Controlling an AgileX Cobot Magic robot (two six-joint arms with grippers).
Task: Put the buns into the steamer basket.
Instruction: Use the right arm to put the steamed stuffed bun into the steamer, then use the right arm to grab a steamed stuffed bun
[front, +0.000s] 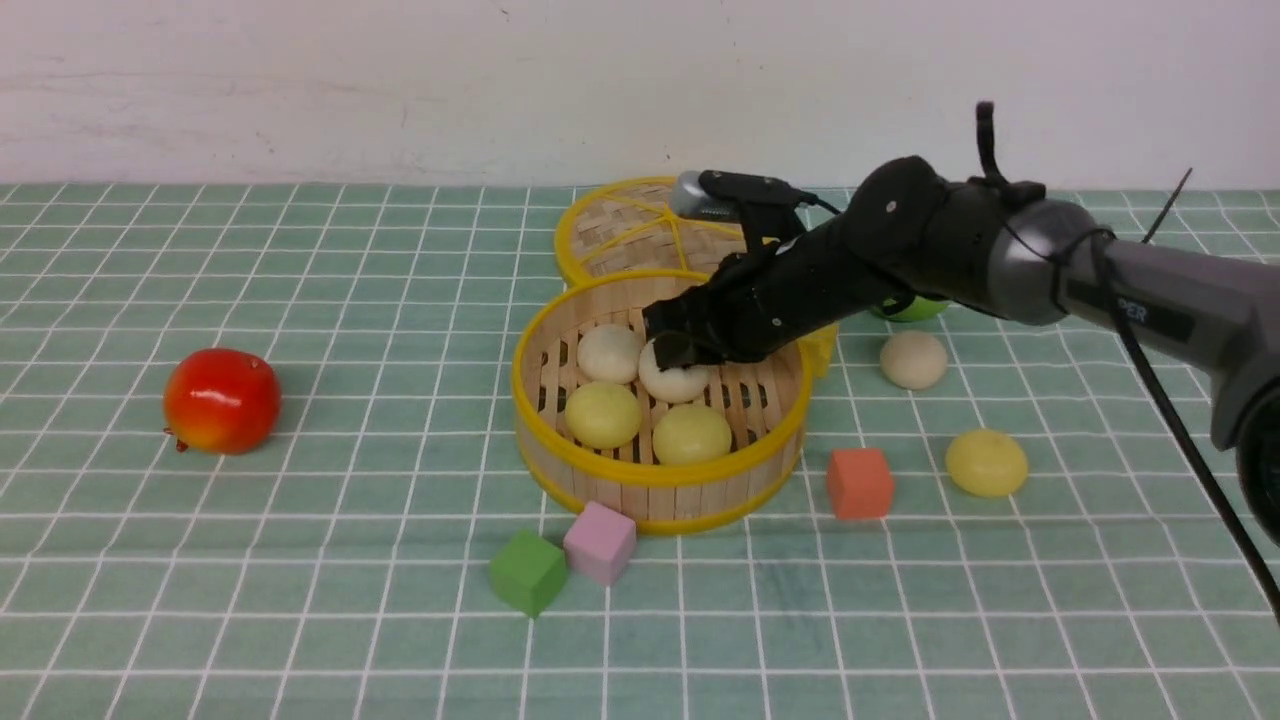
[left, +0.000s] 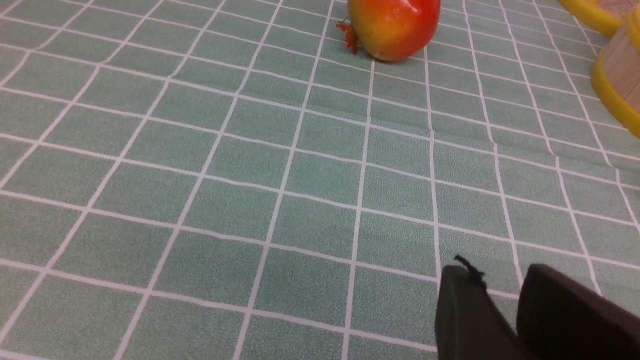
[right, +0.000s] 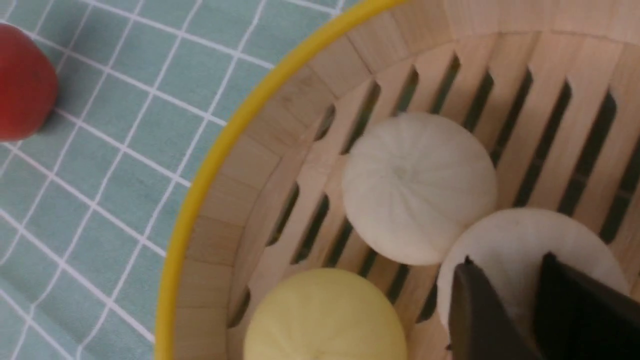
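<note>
In the front view, the steamer basket sits mid-table on the green checked cloth. It holds four buns: two off-white ones at the back and two pale yellow ones in front. The right gripper reaches down into the basket and touches the top of the right-hand white bun. A beige bun and a yellow bun lie on the cloth to the basket's right.

In the left wrist view, the left gripper hangs over bare cloth. Its jaws are slightly apart with nothing between them, and a red fruit lies beyond.

In the right wrist view, the right gripper's fingers stand narrowly apart over that white bun. Whether they pinch it cannot be told.
</note>
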